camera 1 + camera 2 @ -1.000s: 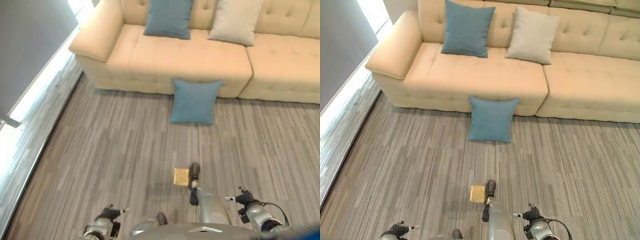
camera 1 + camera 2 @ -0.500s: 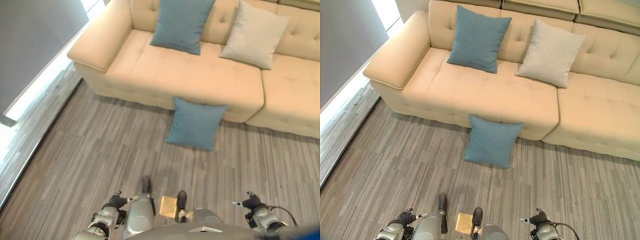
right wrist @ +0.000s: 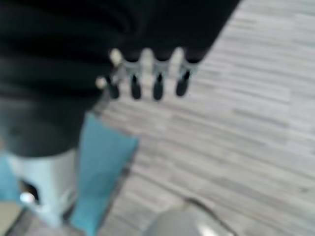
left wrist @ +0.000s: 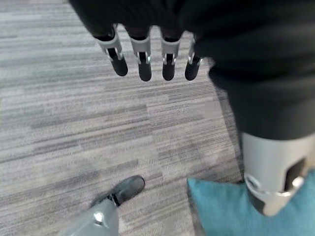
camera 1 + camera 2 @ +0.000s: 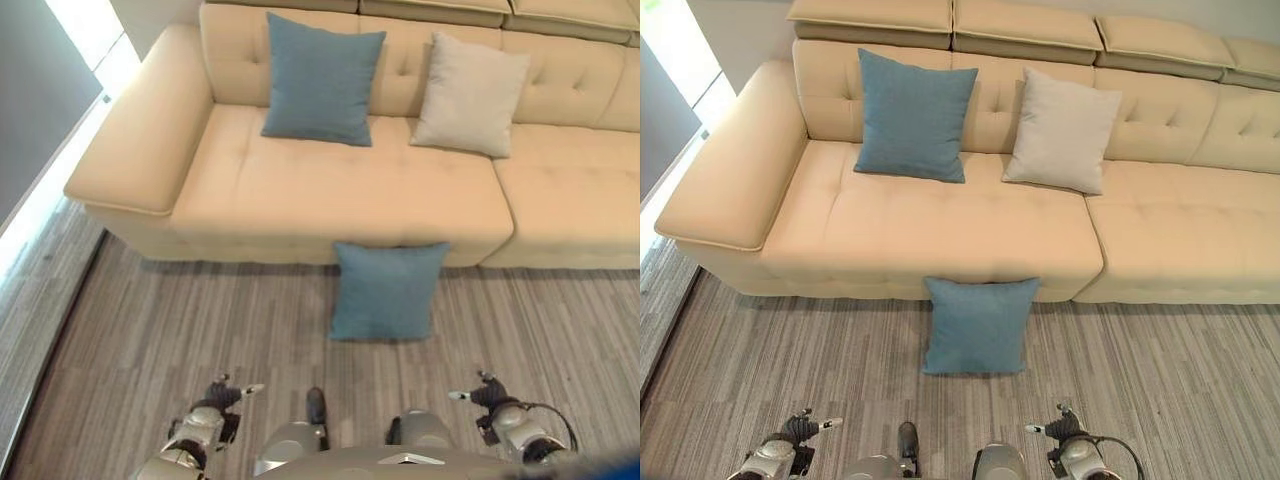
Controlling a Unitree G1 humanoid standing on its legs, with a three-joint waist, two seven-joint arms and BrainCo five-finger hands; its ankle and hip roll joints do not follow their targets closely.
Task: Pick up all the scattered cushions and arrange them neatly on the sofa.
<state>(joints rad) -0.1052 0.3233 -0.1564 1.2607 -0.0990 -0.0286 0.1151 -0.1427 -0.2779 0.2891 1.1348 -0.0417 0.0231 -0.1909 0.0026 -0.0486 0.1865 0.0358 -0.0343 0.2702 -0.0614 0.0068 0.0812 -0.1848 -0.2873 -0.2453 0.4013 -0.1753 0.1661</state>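
Left eye view is showing a square teal fabric cushion [image 5: 387,291] lying on the grey striped carpet floor [image 5: 180,320], its far edge leaning against the front of the cream tufted leather sofa [image 5: 360,190]. It is lying straight ahead, far of both hands and roughly midway between them, so neither arm looks clearly nearer; being square, it offers no long axis to favour. The left hand [image 4: 147,54] is hanging low at the near left with fingers straight and relaxed, holding nothing, and the right hand [image 3: 147,73] is doing the same at the near right. On the sofa seat, a second teal cushion [image 5: 322,79] and a beige square cushion [image 5: 469,94] are leaning upright against the backrest. Nothing is lying between the hands and the floor cushion.
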